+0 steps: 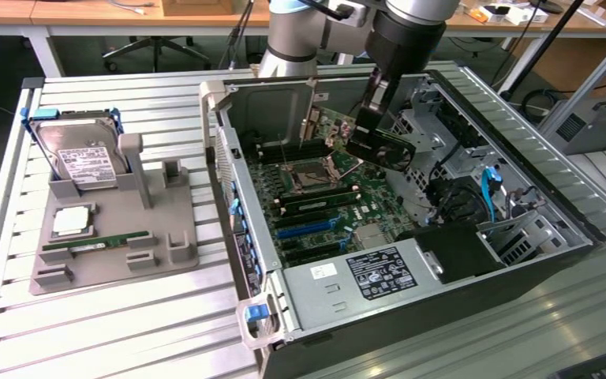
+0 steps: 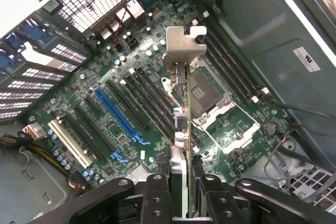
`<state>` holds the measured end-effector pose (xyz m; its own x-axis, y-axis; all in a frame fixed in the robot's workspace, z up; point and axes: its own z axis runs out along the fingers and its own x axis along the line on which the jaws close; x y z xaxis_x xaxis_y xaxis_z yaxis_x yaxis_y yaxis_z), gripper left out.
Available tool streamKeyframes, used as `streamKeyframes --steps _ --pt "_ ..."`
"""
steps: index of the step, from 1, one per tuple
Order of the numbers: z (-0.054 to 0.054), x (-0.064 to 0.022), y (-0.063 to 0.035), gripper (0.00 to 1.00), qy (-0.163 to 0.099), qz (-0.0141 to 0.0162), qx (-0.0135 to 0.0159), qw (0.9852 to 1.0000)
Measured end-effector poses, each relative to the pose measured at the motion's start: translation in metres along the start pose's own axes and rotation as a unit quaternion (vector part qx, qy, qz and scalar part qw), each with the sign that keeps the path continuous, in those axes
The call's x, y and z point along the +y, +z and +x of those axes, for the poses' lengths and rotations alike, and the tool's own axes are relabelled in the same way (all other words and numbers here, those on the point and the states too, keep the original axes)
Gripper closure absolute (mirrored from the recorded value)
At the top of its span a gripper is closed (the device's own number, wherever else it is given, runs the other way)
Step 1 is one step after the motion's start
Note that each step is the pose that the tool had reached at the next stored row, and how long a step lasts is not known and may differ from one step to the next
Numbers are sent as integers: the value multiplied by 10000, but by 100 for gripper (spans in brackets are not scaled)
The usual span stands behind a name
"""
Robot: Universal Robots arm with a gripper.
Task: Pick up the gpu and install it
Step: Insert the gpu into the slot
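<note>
The pincer (image 2: 181, 182) is clamped on the gpu (image 1: 380, 147), holding it edge-on inside the open computer case (image 1: 555, 260), above the motherboard (image 2: 131, 114) and apart from it. The card's metal bracket (image 2: 184, 45) points toward the case's rear wall. Open room lies between the card and the blue slot (image 2: 118, 111). The hard drive (image 1: 82, 158) stands on the counter (image 1: 103, 332), well apart.

1. The open computer case (image 1: 409, 229) is seen by the exterior view from high above and well back, looking steeply down across the slatted surface (image 1: 114, 316).
2. The wrist view is set close above the motherboard (image 2: 131, 103) inside the case, looking down past the tool (image 2: 181, 192).
3. The motherboard (image 1: 319, 197) is shared by both views.
</note>
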<state>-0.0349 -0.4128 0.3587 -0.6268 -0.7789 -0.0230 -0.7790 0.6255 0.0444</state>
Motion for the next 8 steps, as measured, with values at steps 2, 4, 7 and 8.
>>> streamKeyframes --steps 2,4,7,8 --pt "0 0 0 73 -21 -1 1 10000" --pt "0 0 1 73 -41 -1 2 10000" --pt "0 0 1 73 -70 -2 3 10000" --pt "0 0 1 73 -81 -2 3 10000"
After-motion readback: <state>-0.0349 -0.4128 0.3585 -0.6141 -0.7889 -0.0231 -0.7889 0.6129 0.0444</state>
